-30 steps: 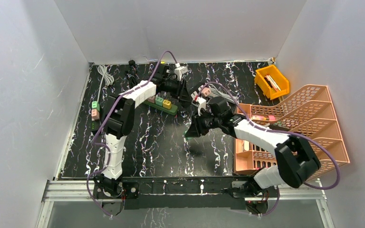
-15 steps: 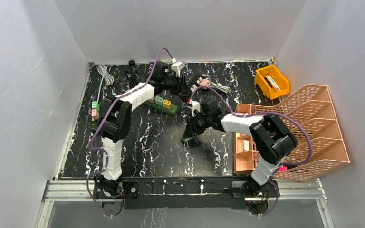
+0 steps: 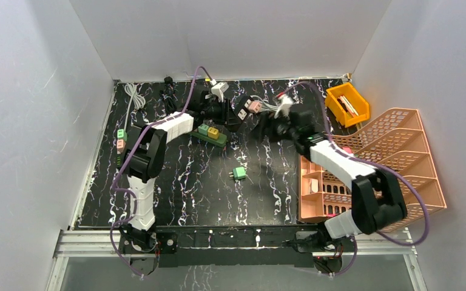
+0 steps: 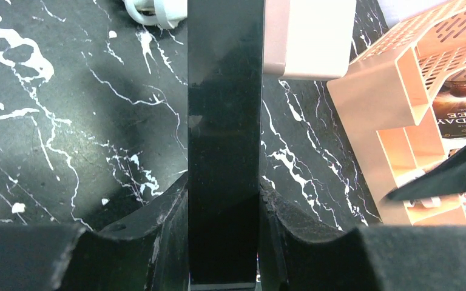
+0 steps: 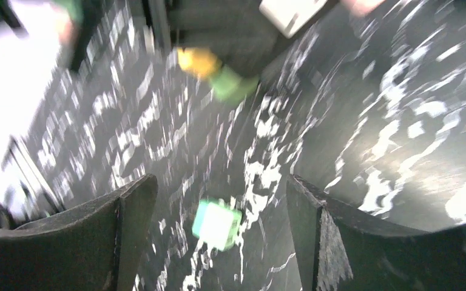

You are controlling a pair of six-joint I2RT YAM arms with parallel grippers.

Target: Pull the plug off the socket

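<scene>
A loose green plug [image 3: 239,173] lies on the black marbled table, apart from both arms; in the blurred right wrist view the green plug [image 5: 217,224] sits far below the fingers. My right gripper [image 3: 262,127] [image 5: 218,185] is open and empty, near the back centre. My left gripper [image 3: 227,115] [image 4: 224,182] is shut on the black socket strip [image 4: 224,109], which carries a pink plug [image 3: 255,106] [image 4: 306,36]. A green socket strip [image 3: 212,136] beside it bears a green and a yellow plug [image 5: 199,60].
A peach file organizer [image 3: 376,151] [image 4: 400,103] stands along the right side, and a yellow bin [image 3: 347,104] sits at the back right. A white cable [image 3: 135,94] is coiled at the back left. Small green and pink plugs [image 3: 121,139] lie at the left edge.
My right gripper opened and let go of the green plug, which now lies on the table. The right arm swung back toward the strips. My left gripper kept its hold.
</scene>
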